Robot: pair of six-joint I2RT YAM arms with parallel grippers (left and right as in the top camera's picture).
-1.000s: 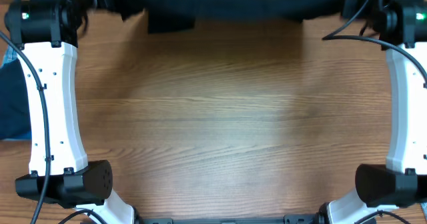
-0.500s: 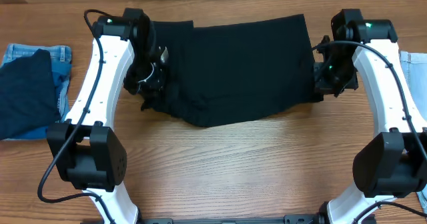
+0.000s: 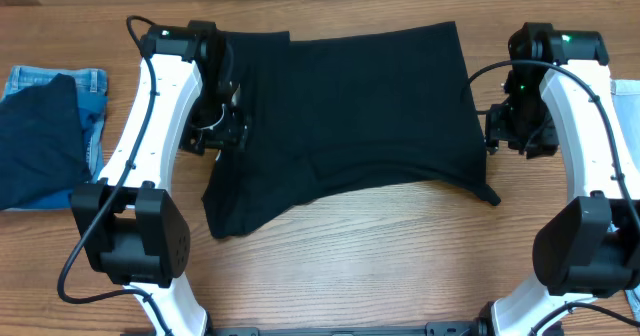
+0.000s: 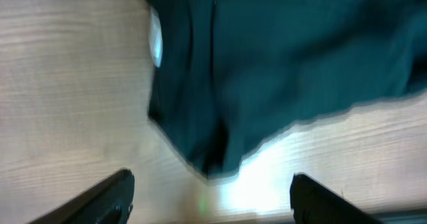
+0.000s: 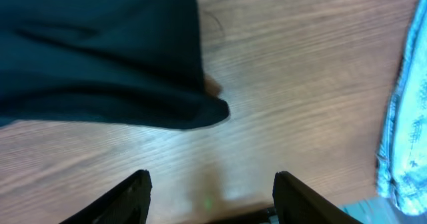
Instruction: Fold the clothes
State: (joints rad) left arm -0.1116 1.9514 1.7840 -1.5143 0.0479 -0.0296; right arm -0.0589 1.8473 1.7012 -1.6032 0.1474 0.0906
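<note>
The clothes (image 3: 350,106), one plain black garment of thin soft fabric, are lying spread out on the wooden surface (image 3: 380,266) toward its far side. The far edge is running nearly straight. The near edge is sagging unevenly, trailing a long corner at the left and a small point at the right. A small white label (image 4: 155,41) is showing near one edge.

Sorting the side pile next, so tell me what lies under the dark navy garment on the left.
Light blue denim lies under the navy garment, showing along its top and right edges. Whether it is one piece or several, and anything else beneath, is covered.
</note>
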